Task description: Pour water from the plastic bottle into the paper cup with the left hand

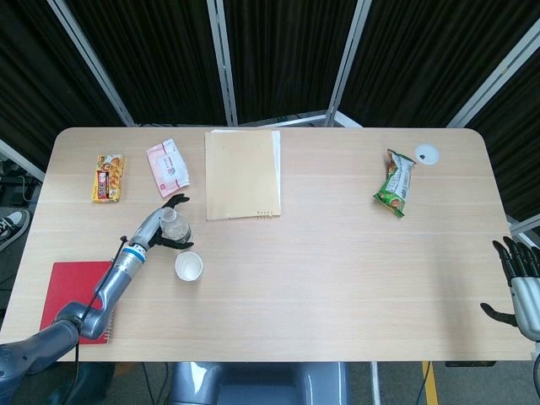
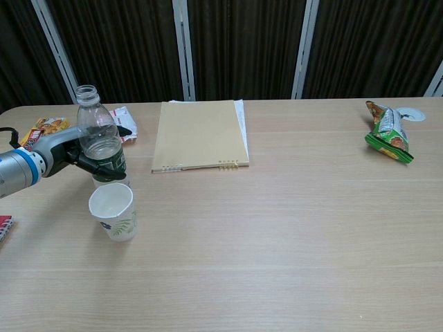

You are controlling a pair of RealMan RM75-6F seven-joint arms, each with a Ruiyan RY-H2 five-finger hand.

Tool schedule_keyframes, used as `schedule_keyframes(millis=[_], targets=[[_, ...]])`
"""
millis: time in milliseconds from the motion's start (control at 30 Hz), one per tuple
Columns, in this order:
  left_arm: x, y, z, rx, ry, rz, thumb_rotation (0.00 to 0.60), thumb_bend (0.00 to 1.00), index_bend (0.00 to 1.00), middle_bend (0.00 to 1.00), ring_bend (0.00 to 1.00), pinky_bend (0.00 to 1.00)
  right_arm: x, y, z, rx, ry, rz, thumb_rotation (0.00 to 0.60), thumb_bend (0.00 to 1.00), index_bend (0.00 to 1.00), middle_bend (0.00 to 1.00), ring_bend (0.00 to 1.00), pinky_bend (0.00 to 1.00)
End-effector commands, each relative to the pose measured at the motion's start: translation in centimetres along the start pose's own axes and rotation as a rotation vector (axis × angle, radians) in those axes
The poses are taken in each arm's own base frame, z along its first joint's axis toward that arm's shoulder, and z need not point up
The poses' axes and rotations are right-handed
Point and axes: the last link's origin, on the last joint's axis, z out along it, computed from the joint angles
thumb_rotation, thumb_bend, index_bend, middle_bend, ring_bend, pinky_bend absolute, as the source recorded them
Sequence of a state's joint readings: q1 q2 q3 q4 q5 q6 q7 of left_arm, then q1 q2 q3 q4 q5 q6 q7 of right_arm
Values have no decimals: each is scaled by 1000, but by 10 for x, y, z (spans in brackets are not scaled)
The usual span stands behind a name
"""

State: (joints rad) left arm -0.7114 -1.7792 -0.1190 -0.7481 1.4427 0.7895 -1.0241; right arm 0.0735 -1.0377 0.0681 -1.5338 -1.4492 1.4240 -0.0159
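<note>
The clear plastic bottle [image 2: 100,142] has no cap and a green label, and stands upright just behind the paper cup [image 2: 113,211]. My left hand [image 2: 68,148] grips it at label height, fingers wrapped around its far side. The white cup with a leaf print stands upright and looks empty. From above, the bottle [image 1: 175,229] sits between my left hand [image 1: 159,225] and the cup [image 1: 188,267]. The bottle's base is hidden behind the cup's rim. My right hand [image 1: 518,284] hangs off the table's right edge, fingers spread, holding nothing.
A tan folder [image 1: 242,174] lies at the back centre, with a pink tissue pack [image 1: 167,167] and an orange snack packet [image 1: 107,176] to its left. A red notebook [image 1: 74,297] lies under my left forearm. A green snack bag [image 1: 395,183] and a white disc [image 1: 426,153] lie at the far right.
</note>
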Motion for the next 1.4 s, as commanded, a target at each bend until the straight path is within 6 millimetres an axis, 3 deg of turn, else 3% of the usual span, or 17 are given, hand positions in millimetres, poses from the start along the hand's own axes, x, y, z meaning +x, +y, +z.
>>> schedule_keyframes(millis=[33,167,233,400,500,733,967,1267,1400], targets=[[-3,0,3,4,1,-28,600,125,232,128,34,69,0,0,0,-2,-2,2,600,0,0,0,0,0],[-5,0,6,10,9,-77,600,218,369,285,152,117,-1,1,1,-3,-4,1,600,0,0,0,0,0],[-6,1,7,9,13,-108,600,315,418,353,207,150,-1,1,1,-4,-6,0,600,0,0,0,0,0],[-6,4,8,-11,36,-160,600,586,501,456,325,305,-2,1,1,-5,-11,1,600,0,0,0,0,0],[-4,6,7,-26,50,-157,600,667,532,484,366,348,-2,1,1,-5,-11,1,600,0,0,0,0,0],[11,21,4,-77,37,-121,600,663,543,489,375,356,-2,1,1,-4,-12,2,600,0,0,0,0,0],[37,28,-5,-89,9,64,600,660,547,489,375,356,-1,1,0,-4,-11,1,600,0,0,0,0,0],[68,2,-36,0,-49,333,600,658,547,488,374,356,0,-1,-4,-6,-4,1,600,0,0,0,0,0],[77,-18,-49,34,-93,569,600,658,550,486,375,356,3,-2,-5,-12,4,6,600,0,0,0,0,0]])
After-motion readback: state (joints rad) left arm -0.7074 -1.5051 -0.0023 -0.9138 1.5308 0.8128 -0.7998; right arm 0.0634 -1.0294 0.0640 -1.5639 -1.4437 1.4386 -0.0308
